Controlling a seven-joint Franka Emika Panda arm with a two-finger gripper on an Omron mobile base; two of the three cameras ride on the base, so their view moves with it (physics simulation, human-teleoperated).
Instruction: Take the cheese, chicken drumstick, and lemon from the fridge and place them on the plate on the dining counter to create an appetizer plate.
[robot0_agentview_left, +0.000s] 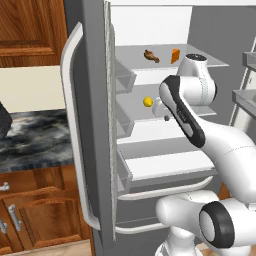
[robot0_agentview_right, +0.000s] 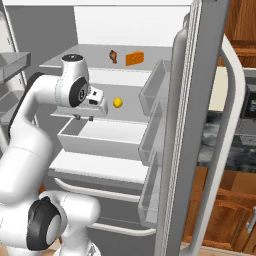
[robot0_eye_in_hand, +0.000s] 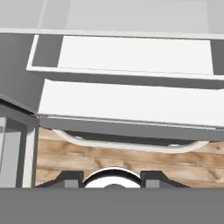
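The fridge (robot0_agentview_left: 95, 125) stands open with my arm reaching into it. The yellow lemon (robot0_agentview_right: 117, 102) (robot0_agentview_left: 148, 102) rests on the middle glass shelf. On the top shelf lie the reddish-brown chicken drumstick (robot0_agentview_right: 114, 56) (robot0_agentview_left: 151, 55) and, to its right, the orange cheese (robot0_agentview_right: 134, 58) (robot0_agentview_left: 175, 55). My gripper (robot0_agentview_right: 84, 118) (robot0_eye_in_hand: 111, 178) points down in front of the middle shelf, a little left of the lemon and nearer to me. It is open and holds nothing. The plate and the dining counter are out of view.
A white drawer (robot0_agentview_right: 100, 137) sticks out just below the gripper, with another drawer front and its curved handle (robot0_eye_in_hand: 127, 145) lower down. Door bins (robot0_agentview_right: 152, 90) line the open door on the right. A marbled wall counter (robot0_agentview_left: 30, 140) and wooden cabinets (robot0_agentview_left: 40, 215) flank the fridge.
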